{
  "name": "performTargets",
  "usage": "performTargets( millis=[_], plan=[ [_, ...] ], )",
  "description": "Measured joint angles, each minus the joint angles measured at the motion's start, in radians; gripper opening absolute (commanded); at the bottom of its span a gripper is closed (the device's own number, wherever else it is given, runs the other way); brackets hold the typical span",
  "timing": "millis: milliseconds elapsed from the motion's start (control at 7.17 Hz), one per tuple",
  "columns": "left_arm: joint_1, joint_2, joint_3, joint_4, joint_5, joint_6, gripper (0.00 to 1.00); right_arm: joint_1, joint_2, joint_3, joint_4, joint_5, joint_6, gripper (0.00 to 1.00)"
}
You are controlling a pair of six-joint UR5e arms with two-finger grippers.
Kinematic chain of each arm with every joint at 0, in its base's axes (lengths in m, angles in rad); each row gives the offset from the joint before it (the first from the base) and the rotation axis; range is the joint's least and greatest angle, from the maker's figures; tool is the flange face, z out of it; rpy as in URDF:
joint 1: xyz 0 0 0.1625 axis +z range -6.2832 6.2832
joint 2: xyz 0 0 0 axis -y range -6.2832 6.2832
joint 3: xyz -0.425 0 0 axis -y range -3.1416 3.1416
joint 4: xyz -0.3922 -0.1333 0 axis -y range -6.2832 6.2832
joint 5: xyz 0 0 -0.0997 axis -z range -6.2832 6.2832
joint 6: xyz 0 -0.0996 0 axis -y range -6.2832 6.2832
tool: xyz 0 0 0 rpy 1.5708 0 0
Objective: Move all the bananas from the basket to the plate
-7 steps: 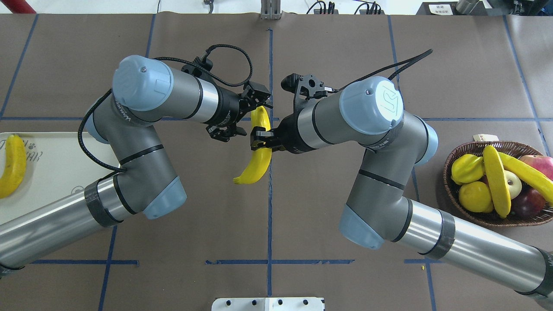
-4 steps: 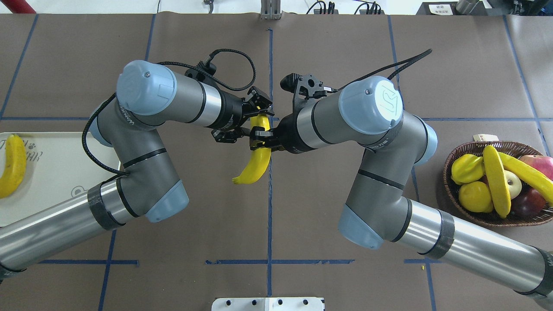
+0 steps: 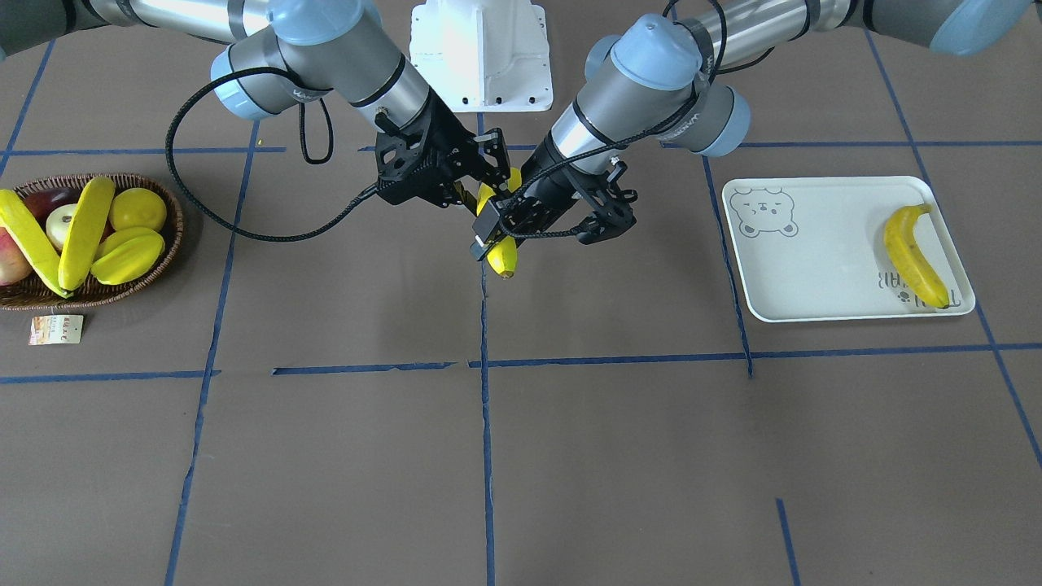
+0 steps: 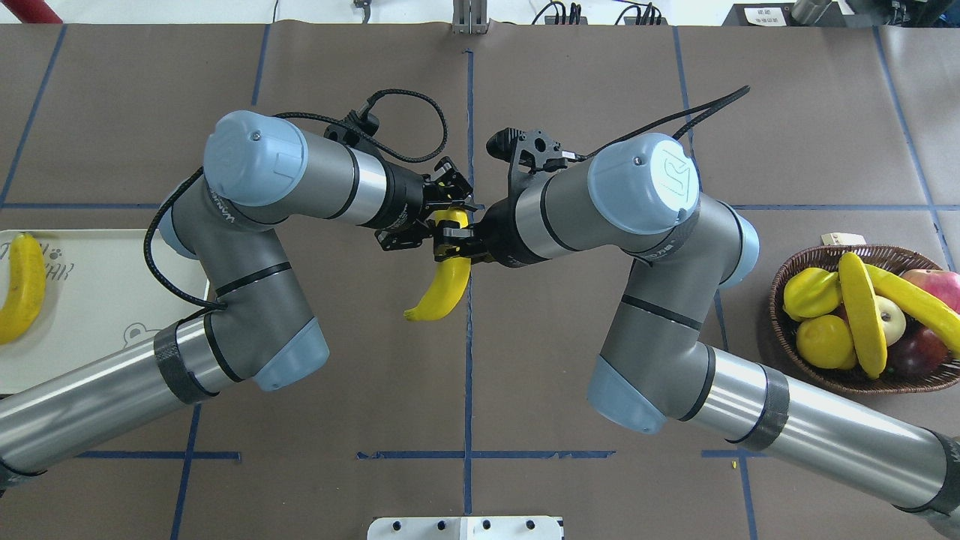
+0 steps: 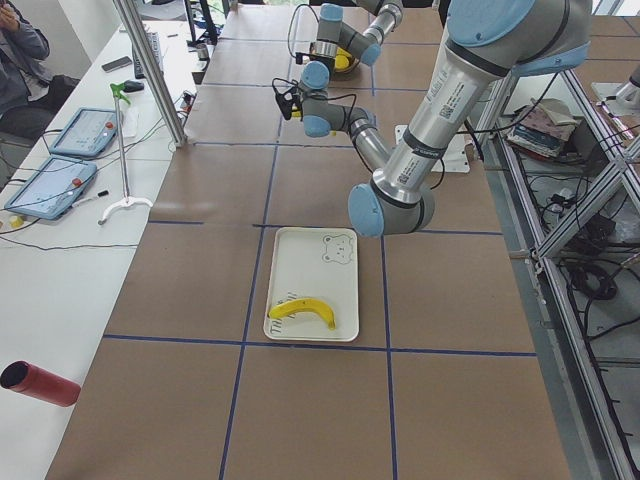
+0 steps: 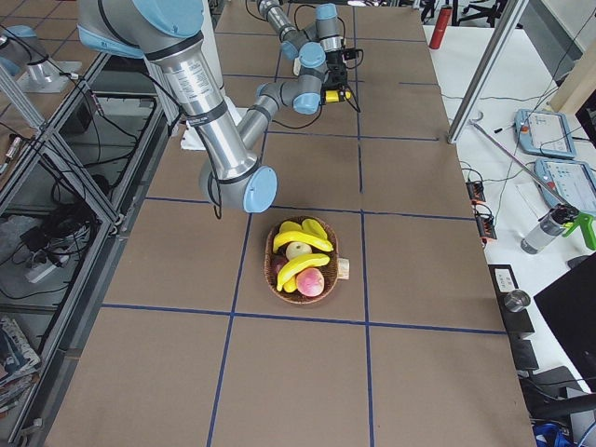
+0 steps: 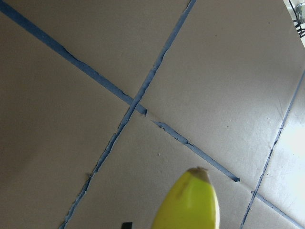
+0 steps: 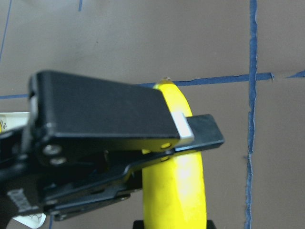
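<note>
One banana (image 4: 442, 289) hangs above the table's centre with my right gripper (image 4: 452, 251) shut on its middle. My left gripper (image 4: 442, 212) is half open, its fingers on either side of the banana's upper end; one finger (image 8: 109, 109) lies across the fruit in the right wrist view. The left wrist view shows only the banana's tip (image 7: 190, 202). Another banana (image 4: 21, 289) lies on the plate (image 4: 97, 300) at the far left. Two bananas (image 4: 862, 315) (image 4: 919, 304) rest in the basket (image 4: 832, 379) at the far right.
The basket also holds a yellow starfruit (image 4: 810, 292), a round yellow fruit (image 4: 825, 341) and apples (image 4: 934, 283). A paper tag (image 3: 55, 330) lies beside it. The robot's white base (image 3: 480, 53) stands at the table's near edge. Blue tape lines cross the brown table.
My left gripper has partly closed around the banana's upper end. The right gripper and the banana have stayed still.
</note>
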Motion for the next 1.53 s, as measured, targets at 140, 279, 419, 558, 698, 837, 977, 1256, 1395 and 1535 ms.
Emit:
performTargets(
  millis=[140,279,419,558,698,837,977,1256,1395,1535],
  plan=[
    [0.000,0.001,-0.003,-0.005,0.000,-0.001,0.00,-0.002,0.000,-0.001,0.000,-0.004,-0.001,0.98],
    [-0.001,0.001,-0.006,-0.007,-0.001,-0.001,0.00,-0.004,0.000,-0.002,-0.001,-0.008,0.000,0.99],
    [-0.004,0.000,-0.009,-0.008,-0.001,-0.001,0.00,-0.007,-0.001,-0.003,-0.001,-0.009,0.003,1.00],
    [-0.007,0.004,-0.009,-0.008,-0.001,0.000,0.00,-0.005,0.001,-0.001,-0.001,-0.009,0.007,1.00],
    [-0.011,0.008,-0.009,-0.008,-0.001,0.003,0.00,-0.001,0.001,0.002,-0.003,-0.008,0.008,1.00],
    [-0.019,0.018,-0.010,-0.008,-0.003,0.008,0.00,0.011,0.001,0.006,-0.008,-0.003,0.008,1.00],
    [-0.036,0.047,-0.013,-0.009,-0.005,0.013,0.00,0.034,0.001,0.014,-0.034,0.011,0.008,1.00],
    [-0.095,0.153,-0.035,-0.006,-0.014,0.017,0.00,0.092,-0.001,0.044,-0.192,0.042,0.000,1.00],
    [-0.143,0.228,-0.054,-0.001,-0.032,0.019,0.00,0.121,-0.002,0.055,-0.292,0.049,-0.022,1.00],
    [-0.202,0.299,-0.062,0.004,-0.065,0.037,0.00,0.144,-0.002,0.060,-0.391,0.052,-0.077,1.00]
  ],
)
